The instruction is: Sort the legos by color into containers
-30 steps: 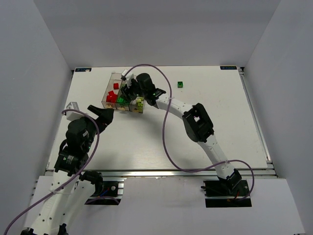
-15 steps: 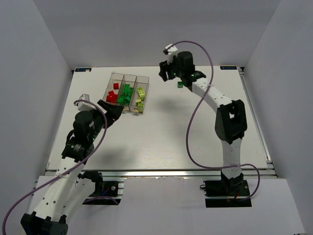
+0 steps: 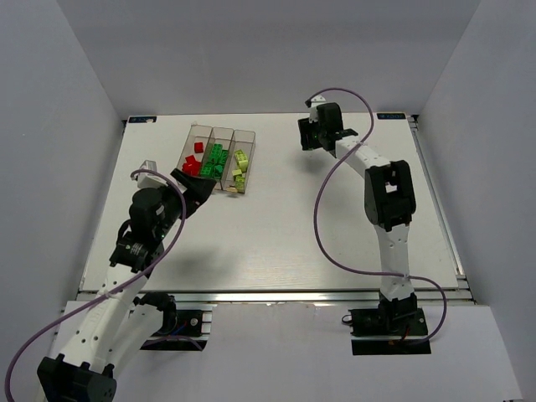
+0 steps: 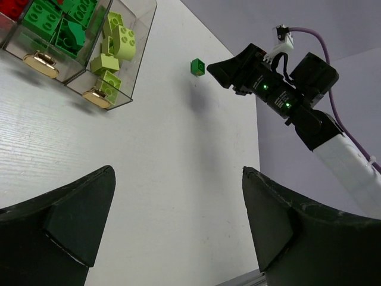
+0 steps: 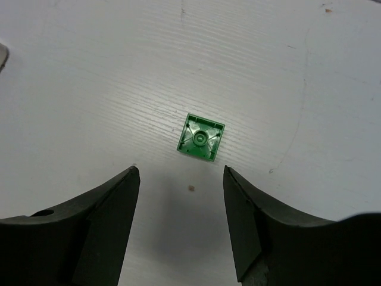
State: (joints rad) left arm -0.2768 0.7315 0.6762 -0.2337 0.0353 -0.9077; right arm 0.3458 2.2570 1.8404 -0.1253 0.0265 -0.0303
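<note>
**Right pincer.** My right pincer (image 5: pixel 179 174) hangs over the far part of the desk (image 3: pixel 276 226), jaws spread and holding nothing. Ahead of the gap between the fingertips lies one stray dark green brick (image 5: pixel 201 137), on the bare desk and touching neither finger. It appears to lie hollow side up, since a centre tube and ribs show rather than studs. I judge the jaws stand apart so that they can drop astride it. The brick sits slightly skew to the fingers, so the closing faces may turn it before they bite.

**Left pincer.** My left pincer (image 4: pixel 177 173) is spread wide and empty, high over the desk just beside the near end of the containers (image 4: pixel 134 71). From there it looks across at the same brick and at the right pincer (image 4: pixel 221 70). I judge it is parked here to keep out of the way of the bins.

**Containers.** The three joined bins (image 3: pixel 222 128) sit at the far left of the desk, well apart from the stray brick.
- Left bin: red bricks (image 3: pixel 191 163).
- Middle bin: dark green bricks (image 3: pixel 213 157).
- Right bin: pale yellow-green bricks (image 3: pixel 239 167).

**Finding.** The sort looks nearly done. The one brick seen outside belongs in the middle bin, and lifting it is the step in hand.
</note>
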